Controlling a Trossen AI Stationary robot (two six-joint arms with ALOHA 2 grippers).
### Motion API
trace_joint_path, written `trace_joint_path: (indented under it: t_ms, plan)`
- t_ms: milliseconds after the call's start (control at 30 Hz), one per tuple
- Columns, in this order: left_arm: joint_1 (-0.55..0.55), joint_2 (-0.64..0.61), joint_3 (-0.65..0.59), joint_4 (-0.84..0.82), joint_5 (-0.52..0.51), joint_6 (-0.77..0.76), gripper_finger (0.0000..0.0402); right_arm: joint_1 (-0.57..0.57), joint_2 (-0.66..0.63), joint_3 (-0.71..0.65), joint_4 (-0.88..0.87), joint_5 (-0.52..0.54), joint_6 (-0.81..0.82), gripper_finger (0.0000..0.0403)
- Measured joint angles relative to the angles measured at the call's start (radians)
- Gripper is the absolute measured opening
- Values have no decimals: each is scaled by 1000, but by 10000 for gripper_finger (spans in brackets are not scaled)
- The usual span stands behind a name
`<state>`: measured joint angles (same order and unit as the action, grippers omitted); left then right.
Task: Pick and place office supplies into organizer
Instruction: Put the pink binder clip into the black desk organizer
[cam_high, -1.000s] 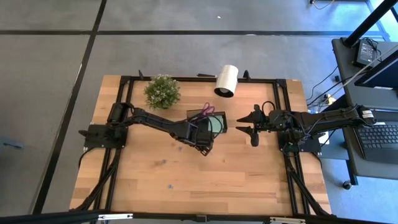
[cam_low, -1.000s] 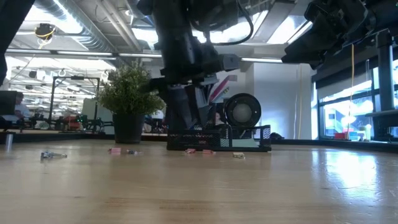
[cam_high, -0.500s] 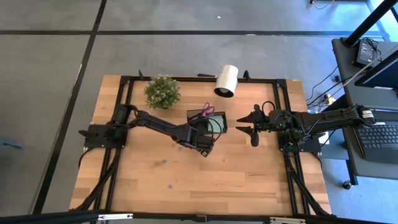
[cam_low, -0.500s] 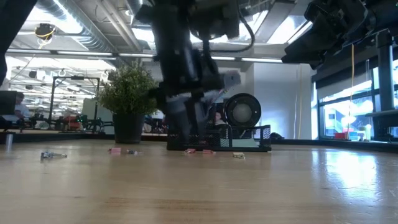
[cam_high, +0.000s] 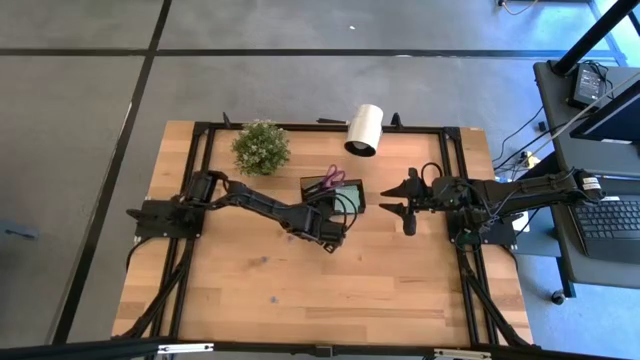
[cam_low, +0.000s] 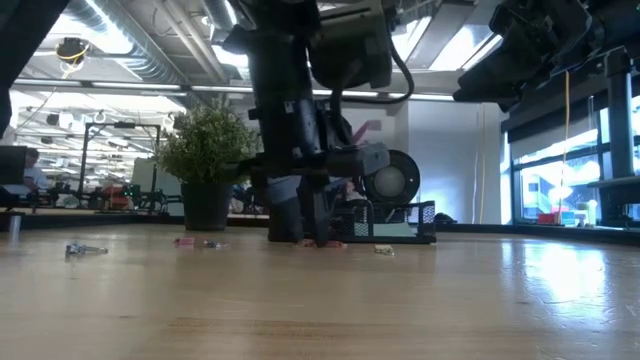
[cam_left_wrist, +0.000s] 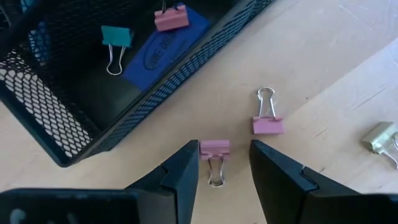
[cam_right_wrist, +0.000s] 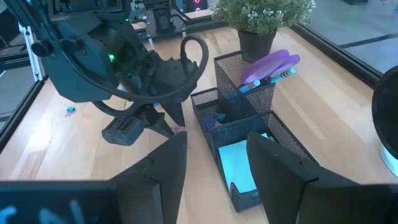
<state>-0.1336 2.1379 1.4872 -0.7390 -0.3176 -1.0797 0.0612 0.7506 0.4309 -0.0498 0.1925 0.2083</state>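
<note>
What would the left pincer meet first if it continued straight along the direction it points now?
Most likely the pink binder clip lying on the table between the open fingers of the left pincer, just outside the black mesh organizer. Its remaining height above the clip is unclear.

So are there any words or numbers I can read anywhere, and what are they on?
Blue card lying in the black mesh organizer, beside a teal clip and a pink clip: it has an oval mark with printed letters, but they are too blurred to read.
Nothing else in any view shows words, numbers or signs that can be read.
</note>
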Motion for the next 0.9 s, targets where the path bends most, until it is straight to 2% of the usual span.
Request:
trace_joint_path:
  t_ms: [300,700,900]
  plan:
    - [1,22,0,1,4,-9,134,0,0,0,0,0,0,171]
    - [1,23,-2,13,-19,23,77,0,0,0,0,0,-4,171]
    - [-3,24,-3,15,-32,76,67,0,0,0,0,0,-6,171]
